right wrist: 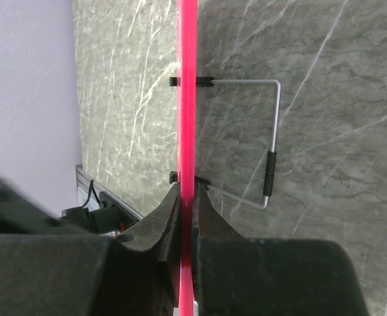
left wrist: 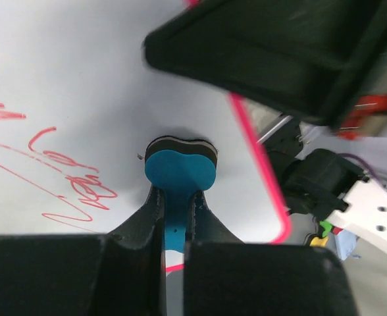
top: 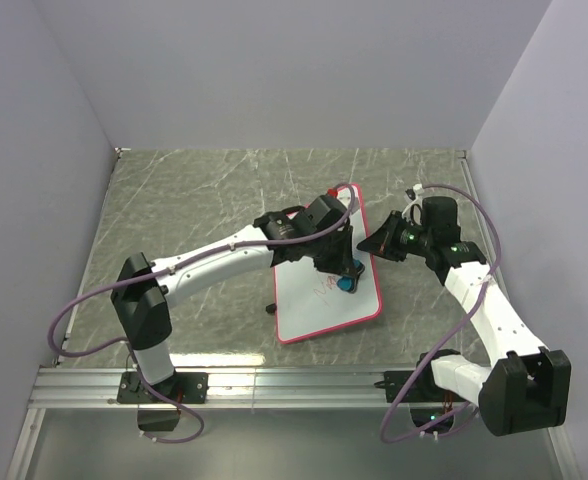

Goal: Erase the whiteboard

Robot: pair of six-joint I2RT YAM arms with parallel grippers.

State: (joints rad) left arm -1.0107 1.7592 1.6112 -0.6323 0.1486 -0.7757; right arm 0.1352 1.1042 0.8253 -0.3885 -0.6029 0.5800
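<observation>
Left pincer (left wrist: 177,197) is clenched on a blue eraser (left wrist: 180,168), whose pad presses on the whiteboard (top: 319,305) just right of red scribbles (left wrist: 81,191). Its arm stretches from the lower left to the centre of the top view, wrist bent down. Right pincer (right wrist: 187,197) grips the whiteboard's red rim, its arm folded up from the lower right. The whiteboard sits askew mid-table (top: 194,200)

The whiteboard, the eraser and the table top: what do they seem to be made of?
Whiteboard: smooth white sheet; pink rim probably plastic. Eraser: blue top over a dark layer, likely felt or foam. Table top: grey, white-veined, stone-look; possibly laminate.
</observation>
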